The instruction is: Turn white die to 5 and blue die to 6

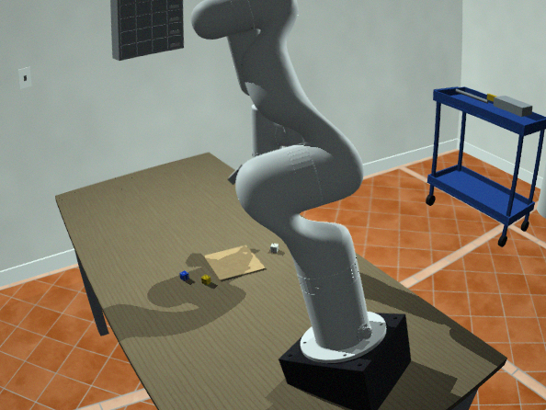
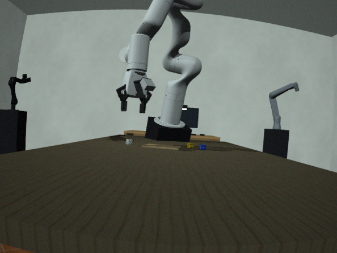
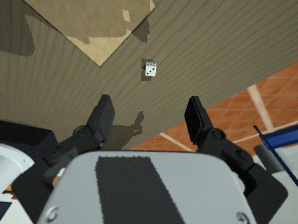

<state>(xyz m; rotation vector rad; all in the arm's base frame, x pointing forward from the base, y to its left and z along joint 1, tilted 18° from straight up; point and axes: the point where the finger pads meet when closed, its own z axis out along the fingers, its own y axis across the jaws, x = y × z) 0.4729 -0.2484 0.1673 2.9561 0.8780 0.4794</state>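
Two fingers wide open, white die still off the mat.

My gripper [image 2: 133, 107] [image 3: 149, 104] hangs above the table [image 1: 152, 221] [image 2: 159, 193] [image 3: 240, 45], its fingers spread with nothing between them. The coming move turns on this: in the wrist view the white die [image 1: 274, 248] [image 2: 129, 142] [image 3: 150, 69] lies ahead of my fingertips, roughly on the midline of the gap, so I judge I need to travel forward and down, with little sideways. Relative to the mat [image 1: 232, 267] [image 2: 161, 147] [image 3: 100, 50], the die sits just beyond one edge, not touching; the yellow die [image 1: 206, 279] [image 2: 190, 145] and, farther out, the blue die [image 1: 184, 275] [image 2: 202, 147] lie past the opposite side.
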